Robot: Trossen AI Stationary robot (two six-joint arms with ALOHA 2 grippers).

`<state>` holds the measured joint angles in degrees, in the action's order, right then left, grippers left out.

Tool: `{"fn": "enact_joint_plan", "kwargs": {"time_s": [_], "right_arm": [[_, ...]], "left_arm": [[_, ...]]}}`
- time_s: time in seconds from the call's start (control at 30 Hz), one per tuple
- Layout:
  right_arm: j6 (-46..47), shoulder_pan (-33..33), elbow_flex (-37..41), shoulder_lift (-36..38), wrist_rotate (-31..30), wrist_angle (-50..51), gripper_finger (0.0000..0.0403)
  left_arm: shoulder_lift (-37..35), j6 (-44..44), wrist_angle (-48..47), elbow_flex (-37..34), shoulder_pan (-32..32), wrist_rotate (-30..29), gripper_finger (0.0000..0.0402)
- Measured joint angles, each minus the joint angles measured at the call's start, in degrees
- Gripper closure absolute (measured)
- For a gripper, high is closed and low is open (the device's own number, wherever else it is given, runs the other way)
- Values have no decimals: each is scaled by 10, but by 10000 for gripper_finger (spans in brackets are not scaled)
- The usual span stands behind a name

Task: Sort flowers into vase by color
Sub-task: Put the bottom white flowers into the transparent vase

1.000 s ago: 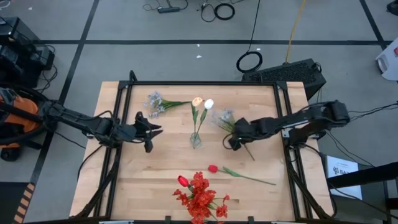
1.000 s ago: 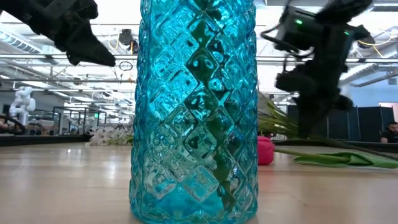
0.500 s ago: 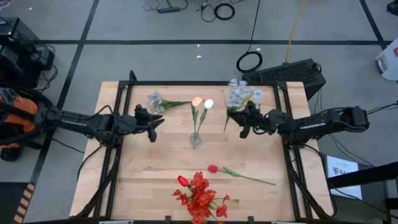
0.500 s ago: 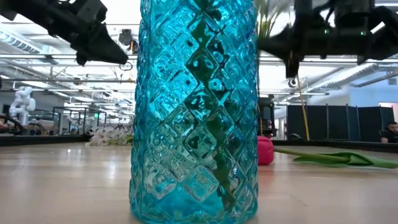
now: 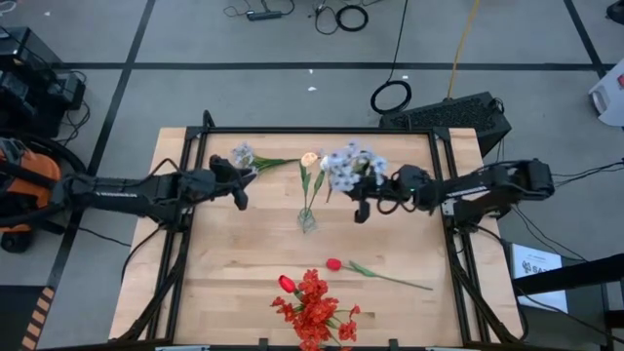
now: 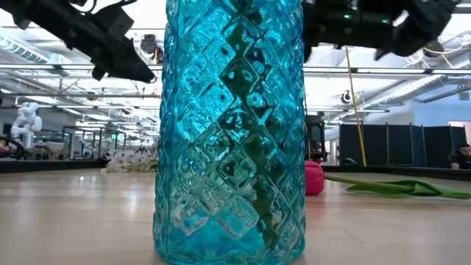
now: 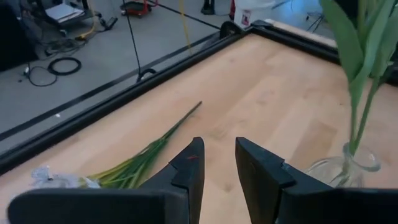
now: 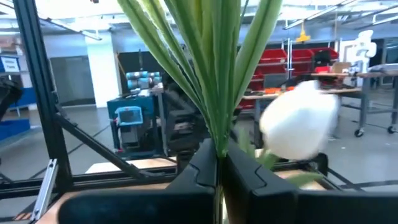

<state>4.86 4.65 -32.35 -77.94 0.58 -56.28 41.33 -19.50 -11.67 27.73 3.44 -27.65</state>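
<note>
Wooden tabletop with a black frame, grey floor around it, cables beyond its far edge. At the middle stands the clear vase; it holds two tulip stems leaning toward the far edge, a peach bud and a white bud at their tops.

Right gripper is just right of the vase, above the table, fingers pressed tight on the green stems of a pale bluish-white spray; stems run upright from the fingers in the wrist view, blossoms spreading over toward the tulip buds.

Left gripper hovers left of the vase, fingers parted with nothing between them. Just beyond it lies a second pale spray, stem pointing right.

Near the front edge: a red tulip lying flat, stem trailing right, and a red bloom cluster with another red bud beside it.
</note>
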Motion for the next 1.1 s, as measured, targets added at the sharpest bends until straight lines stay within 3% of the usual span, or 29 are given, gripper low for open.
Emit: {"fn": "enact_joint_plan", "kwargs": {"time_s": [0.3, 0.43, 0.67, 0.87, 1.1], "right_arm": [[-3, -25, -106, -106, -3, 0, 402], [-10, -31, -135, -145, -9, 0, 402], [4, -45, -151, -198, -72, 11, 402], [5, -54, -151, -201, -123, 13, 402], [47, -56, -151, -201, -124, 104, 403]], "left_arm": [[0, 43, -8, 0, 88, 134, 305], [0, 73, -34, 0, 116, 143, 305], [0, 113, -56, 0, 170, 195, 305], [0, 130, -56, 0, 197, 235, 305], [0, 140, -56, 0, 204, 248, 305]]}}
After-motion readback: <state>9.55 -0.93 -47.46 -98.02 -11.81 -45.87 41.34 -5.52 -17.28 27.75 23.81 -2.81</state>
